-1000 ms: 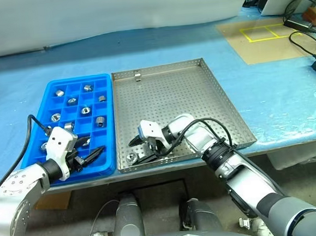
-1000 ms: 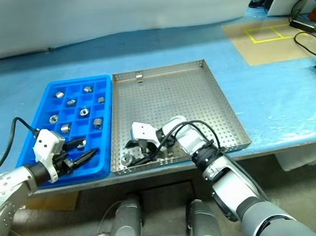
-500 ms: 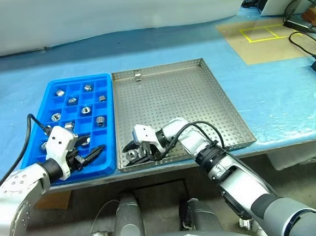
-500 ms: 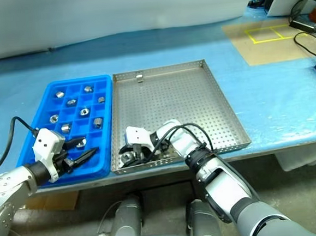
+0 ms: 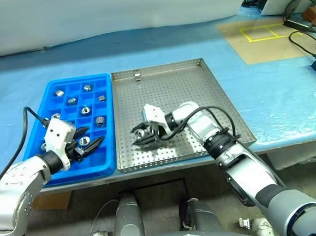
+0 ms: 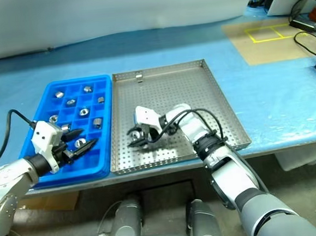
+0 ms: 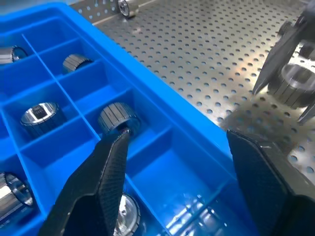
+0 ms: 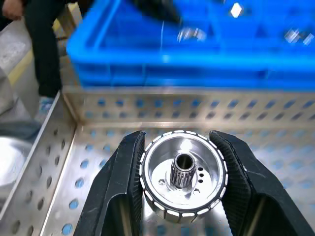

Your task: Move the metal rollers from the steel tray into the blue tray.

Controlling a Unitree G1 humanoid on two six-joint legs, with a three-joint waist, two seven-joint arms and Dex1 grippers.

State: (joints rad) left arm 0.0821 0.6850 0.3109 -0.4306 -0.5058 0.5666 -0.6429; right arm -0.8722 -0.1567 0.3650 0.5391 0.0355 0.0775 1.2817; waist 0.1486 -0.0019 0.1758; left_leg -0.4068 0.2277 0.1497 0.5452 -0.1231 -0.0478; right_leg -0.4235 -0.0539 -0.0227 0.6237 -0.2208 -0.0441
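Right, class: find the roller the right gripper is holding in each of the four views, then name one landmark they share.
Left eye view: held roller, above steel tray.
Right eye view: left of centre.
Left wrist view: right edge.
Right wrist view: centre, between the fingers.
Shared landmark: blue tray.

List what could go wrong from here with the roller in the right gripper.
1. The right gripper pinches the metal roller only by its rounded rim; it could slip and fall back into the steel tray.
2. The left gripper hangs open over the blue tray, where the arms might clash.
3. Many compartments already hold rollers; a drop could land on one.
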